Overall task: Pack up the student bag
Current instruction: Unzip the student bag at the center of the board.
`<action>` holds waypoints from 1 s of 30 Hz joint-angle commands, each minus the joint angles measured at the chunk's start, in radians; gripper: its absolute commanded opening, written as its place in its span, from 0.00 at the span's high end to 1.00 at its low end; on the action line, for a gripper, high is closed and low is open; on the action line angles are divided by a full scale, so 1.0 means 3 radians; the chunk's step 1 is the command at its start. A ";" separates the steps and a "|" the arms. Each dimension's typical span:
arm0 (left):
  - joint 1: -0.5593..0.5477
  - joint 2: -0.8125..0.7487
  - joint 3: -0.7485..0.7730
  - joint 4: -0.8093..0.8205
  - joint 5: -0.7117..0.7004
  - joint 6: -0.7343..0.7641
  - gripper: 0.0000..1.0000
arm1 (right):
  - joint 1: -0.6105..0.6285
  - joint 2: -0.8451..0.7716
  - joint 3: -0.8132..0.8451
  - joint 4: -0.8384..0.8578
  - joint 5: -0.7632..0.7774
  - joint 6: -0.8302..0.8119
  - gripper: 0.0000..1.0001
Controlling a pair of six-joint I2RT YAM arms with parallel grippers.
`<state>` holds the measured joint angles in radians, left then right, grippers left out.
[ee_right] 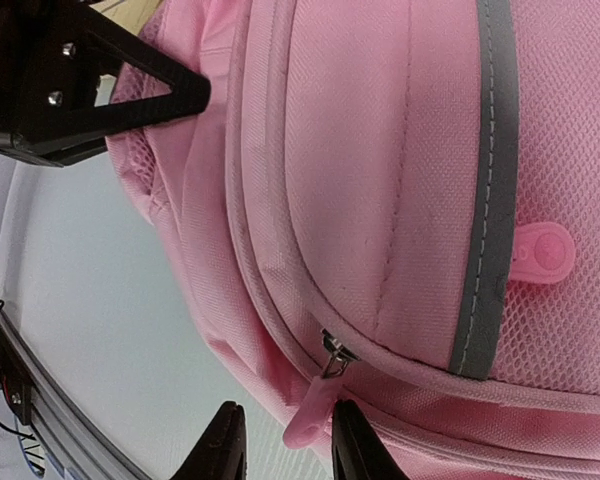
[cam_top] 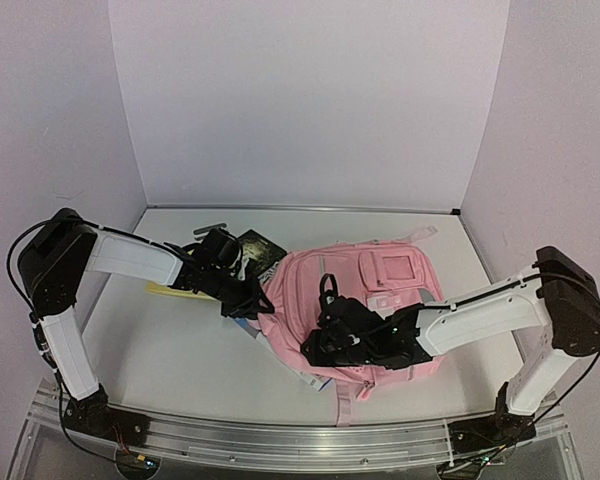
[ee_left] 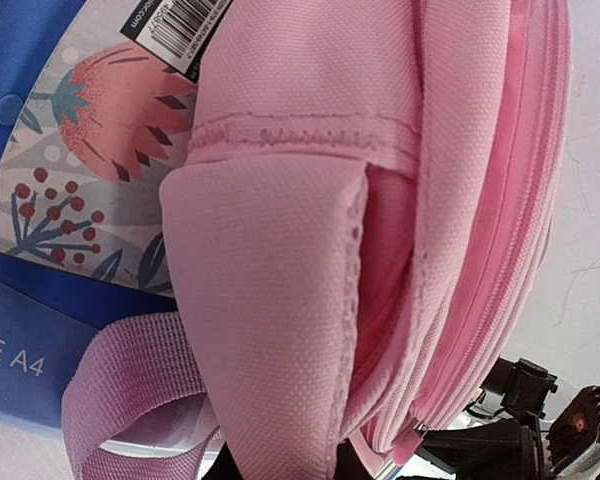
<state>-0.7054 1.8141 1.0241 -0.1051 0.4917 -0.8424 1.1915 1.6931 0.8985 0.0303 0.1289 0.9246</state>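
Right pincer [ee_right: 285, 440]: released, fingers [ee_right: 223, 450] either side of pink zipper pull [ee_right: 308, 418]; pink backpack [ee_right: 380, 150] directly ahead. Left pincer [cam_top: 250, 298]: against backpack's side, closed on its fabric; blue folder [ee_left: 20, 330] just beside.

A blue strawberry-print folder [ee_left: 40, 310] lies on the white table [cam_top: 180, 350]. Near it lie a dark packet [cam_top: 263, 246] and a yellow sheet [cam_top: 163, 290].

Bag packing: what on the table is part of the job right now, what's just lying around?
Job: soft pink fabric backpack; its pink zipper pull, between the open fingers of the right gripper; left gripper at its edge.
Lying about, maybe for packing: blue patterned A4 folder, flat yellow item, black packet.
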 commanded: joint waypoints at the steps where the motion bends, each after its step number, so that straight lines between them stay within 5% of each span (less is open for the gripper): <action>1: -0.0092 -0.0008 0.0027 0.0163 0.0096 -0.0010 1.00 | 0.0001 0.0085 0.0134 -0.0231 0.0204 0.0232 0.70; 3: -0.0113 -0.0013 0.0030 0.0179 0.0106 0.0014 1.00 | 0.0001 0.0119 0.0165 -0.0232 0.0199 0.0241 0.73; 8: -0.0239 -0.0048 0.0054 0.0192 0.0074 0.0150 1.00 | 0.0001 0.0156 0.0321 -0.0235 0.0089 0.0246 0.99; 15: -0.0539 -0.0101 0.0097 0.0089 -0.0276 0.0309 1.00 | -0.0002 0.0038 0.0638 -0.0231 0.0161 0.0504 1.00; 30: -0.0685 -0.0212 -0.0157 0.0339 -0.0260 0.0224 1.00 | -0.0420 0.0554 0.1263 -0.0220 0.0475 0.0776 1.00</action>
<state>-0.8610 1.7981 0.9983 -0.0522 0.3498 -0.8023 1.1038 1.8157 1.1663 -0.1507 0.2270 1.1587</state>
